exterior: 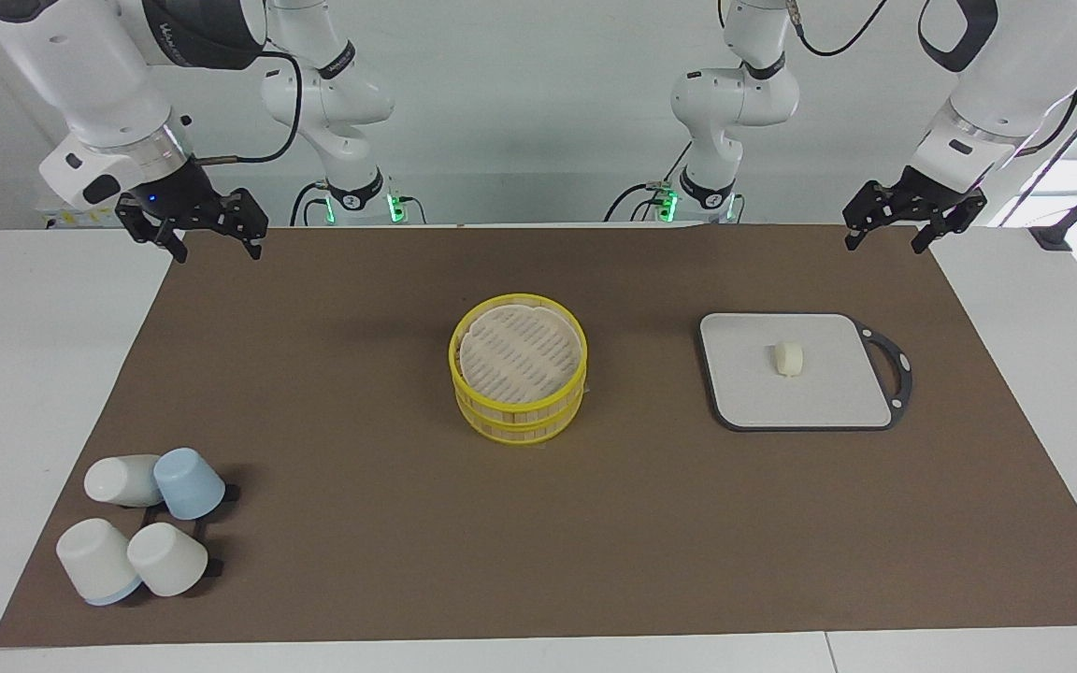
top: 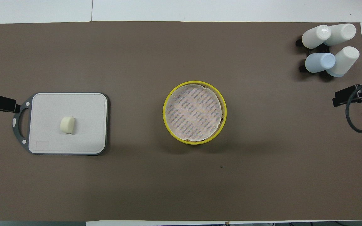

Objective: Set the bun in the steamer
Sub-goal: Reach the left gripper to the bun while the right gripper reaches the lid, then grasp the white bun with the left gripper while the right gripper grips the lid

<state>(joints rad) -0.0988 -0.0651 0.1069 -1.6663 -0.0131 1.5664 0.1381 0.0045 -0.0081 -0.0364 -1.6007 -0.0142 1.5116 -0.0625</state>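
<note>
Both arms waiting, raised. Left gripper (exterior: 912,217) over mat's short edge at left arm's end, jaws spread. Right gripper (exterior: 207,229) over opposite edge, jaws spread.

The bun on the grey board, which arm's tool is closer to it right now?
Left. The left tool hangs over the mat's edge at the board's end, near the bun. The right tool waits at the other end, past the steamer.

You have a grey board (exterior: 805,372) near the left gripper (exterior: 912,224); four cups (exterior: 141,523) lie near the right gripper (exterior: 193,229).
</note>
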